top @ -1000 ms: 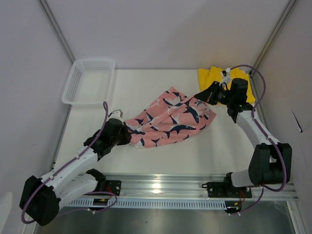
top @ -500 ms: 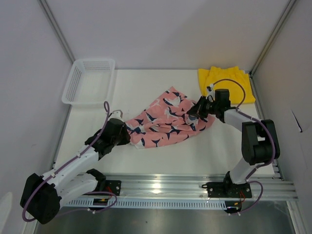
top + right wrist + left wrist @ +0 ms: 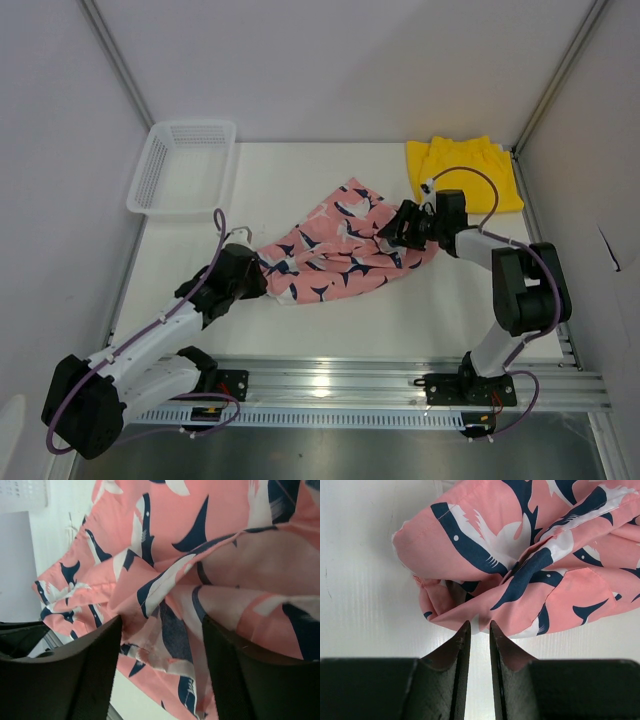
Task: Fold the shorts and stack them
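- Lying crumpled at mid-table, the pink shorts (image 3: 345, 250) run on a slant. Their long axis goes from a near-left end to a far-right end, and one corner pokes toward the far edge.
- The cloth is bunched in folds, so I cannot tell which end is the waistband.
- The yellow shorts (image 3: 465, 172) lie flatter in the far right corner, long axis across the table. They are just beside the pink pair's right end, not on it.
- Count: two pairs of shorts, two grippers, one basket.
- The left gripper (image 3: 478, 624) is at the pink pair's near-left end. Its jaws are nearly pressed together, and the tips hover at the hem of a fold there, gripping nothing.
- The right gripper (image 3: 161, 622) is low over the pink pair's far-right end. Its jaws are spread wide and cloth lies beneath and between them, with nothing pinched.
- The right arm reaches leftward past the yellow pair's near edge.
- The basket (image 3: 150, 170) sits at the far left corner, well apart from both pairs.
- Bare table (image 3: 440, 310) shows in a broad strip between the pink pair and the near edge, and also between the pink pair and the basket.
- The yellow pair lies close to the table's right and far edges, with little room there.
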